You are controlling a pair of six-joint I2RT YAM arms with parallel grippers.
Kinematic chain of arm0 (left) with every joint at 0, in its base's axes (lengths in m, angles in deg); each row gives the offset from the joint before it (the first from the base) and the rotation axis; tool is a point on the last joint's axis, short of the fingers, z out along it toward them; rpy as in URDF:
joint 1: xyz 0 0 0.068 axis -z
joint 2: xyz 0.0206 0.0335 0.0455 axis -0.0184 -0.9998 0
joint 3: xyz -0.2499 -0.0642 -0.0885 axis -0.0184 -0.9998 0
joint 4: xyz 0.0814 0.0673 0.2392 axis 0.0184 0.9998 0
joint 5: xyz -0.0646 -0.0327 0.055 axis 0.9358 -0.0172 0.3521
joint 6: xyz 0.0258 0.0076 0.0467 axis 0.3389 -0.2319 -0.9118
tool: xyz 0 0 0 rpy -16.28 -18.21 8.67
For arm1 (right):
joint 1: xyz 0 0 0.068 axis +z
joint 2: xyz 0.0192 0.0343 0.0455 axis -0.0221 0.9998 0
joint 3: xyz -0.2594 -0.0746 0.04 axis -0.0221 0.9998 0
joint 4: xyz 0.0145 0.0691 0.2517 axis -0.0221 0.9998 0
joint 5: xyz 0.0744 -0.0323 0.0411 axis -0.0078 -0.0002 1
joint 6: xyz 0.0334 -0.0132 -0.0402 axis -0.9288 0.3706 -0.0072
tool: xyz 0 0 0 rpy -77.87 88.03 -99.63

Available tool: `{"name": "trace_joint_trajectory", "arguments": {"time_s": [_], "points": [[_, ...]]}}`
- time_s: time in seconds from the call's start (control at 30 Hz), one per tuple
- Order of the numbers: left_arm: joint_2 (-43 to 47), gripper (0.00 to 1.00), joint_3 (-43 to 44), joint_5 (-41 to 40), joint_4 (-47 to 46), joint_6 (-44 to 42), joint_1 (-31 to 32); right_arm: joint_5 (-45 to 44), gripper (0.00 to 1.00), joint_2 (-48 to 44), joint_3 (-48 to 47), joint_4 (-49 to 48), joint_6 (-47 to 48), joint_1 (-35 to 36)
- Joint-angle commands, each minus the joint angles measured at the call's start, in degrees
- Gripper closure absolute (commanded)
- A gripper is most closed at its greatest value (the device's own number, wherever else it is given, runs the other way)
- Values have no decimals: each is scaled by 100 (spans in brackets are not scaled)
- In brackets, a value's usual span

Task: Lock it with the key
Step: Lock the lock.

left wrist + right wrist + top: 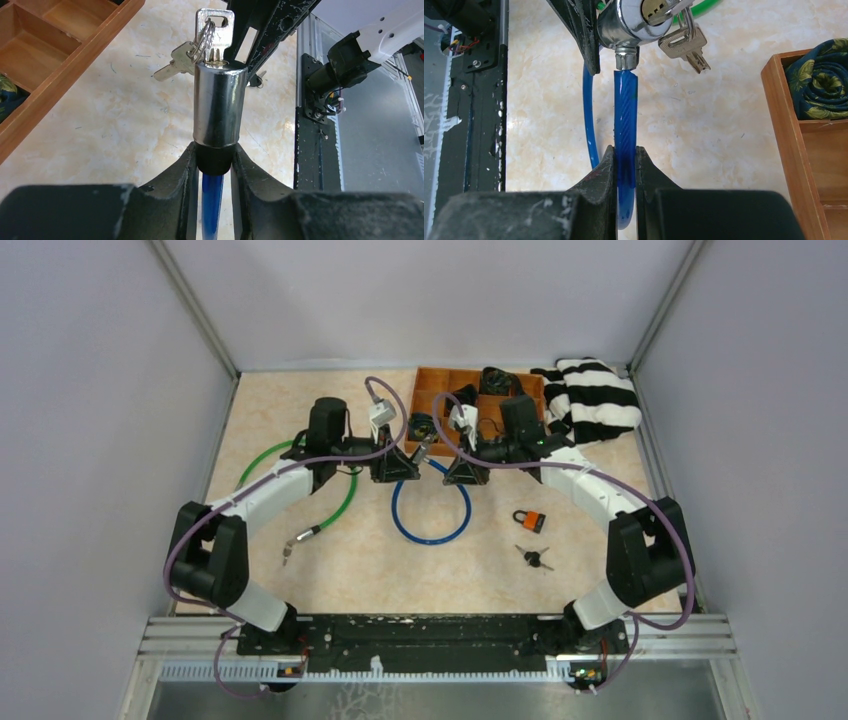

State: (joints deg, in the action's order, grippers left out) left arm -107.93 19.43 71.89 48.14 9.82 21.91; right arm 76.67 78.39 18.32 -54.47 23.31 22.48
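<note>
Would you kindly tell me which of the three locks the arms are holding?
The blue cable lock, clamped in both arms' fingers; the green cable lock and the orange padlock lie loose on the table.

No text, brand, number or sign is legible anywhere; the key (225, 37) and the cable lock (220, 105) show no readable marks.

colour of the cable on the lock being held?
Blue. The cable shows best in the right wrist view.
</note>
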Motion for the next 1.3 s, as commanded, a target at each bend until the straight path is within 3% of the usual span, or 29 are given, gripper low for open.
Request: {"name": "trace_joint_trajectory", "arguments": {"time_s": [0.0,0.13,0.23,0.43,0.77,0.87,1.0,1.27], "points": [[21,91,252,483,76,-462,73,323,100,-216,-399,-300,137,106],[189,100,277,448,526,-1142,85,351,100,-336,-548,-369,313,111],[361,100,279,421,699,-1509,87,446,100,-467,-459,-611,347,113],[571,100,620,121,1791,-2730,368,491,100,-864,551,-1868,10,211],[824,100,319,-540,2188,-3328,964,475,99,-1160,1283,-2019,103,227],[906,100,135,-628,2174,-3378,1016,462,94,-1175,1389,-1985,122,228],[1020,100,-12,-747,2139,-3285,1026,284,79,-1194,1242,-1658,125,227],[1165,100,-82,-1079,1876,-2763,1009,-215,57,-1228,465,-40,361,231]]}}
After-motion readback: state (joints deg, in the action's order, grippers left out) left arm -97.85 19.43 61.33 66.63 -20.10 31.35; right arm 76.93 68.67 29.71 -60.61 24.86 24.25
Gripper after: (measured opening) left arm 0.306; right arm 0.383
